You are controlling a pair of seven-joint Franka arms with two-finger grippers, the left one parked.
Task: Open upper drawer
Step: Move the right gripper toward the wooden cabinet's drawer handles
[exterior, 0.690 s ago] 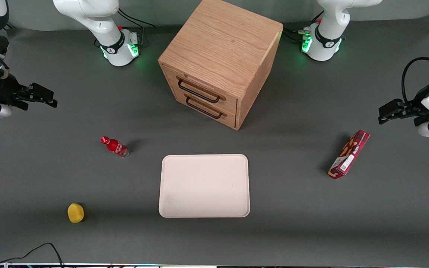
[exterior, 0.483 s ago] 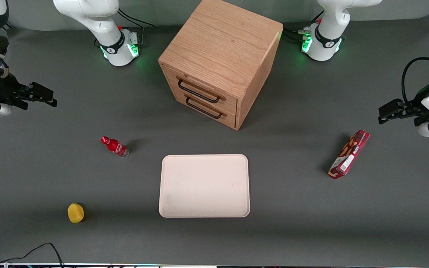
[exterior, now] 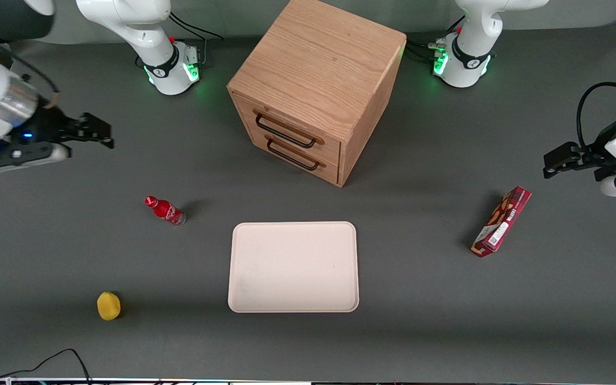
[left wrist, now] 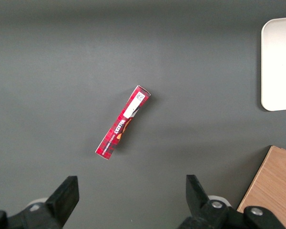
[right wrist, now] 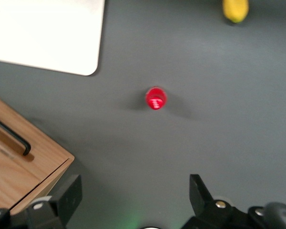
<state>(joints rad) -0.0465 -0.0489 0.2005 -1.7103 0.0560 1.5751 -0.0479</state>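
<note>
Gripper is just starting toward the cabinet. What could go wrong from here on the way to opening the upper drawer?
1. The open gripper is far from the oak cube cabinet, and the upper drawer's thin black bar handle sits just above the lower drawer's matching handle; it could close on the wrong one.
2. The cabinet stands angled, so a pull off the drawer's axis may jam it or drag the cabinet.
3. The small red bottle stands near the path; a low sweep could topple it.
</note>
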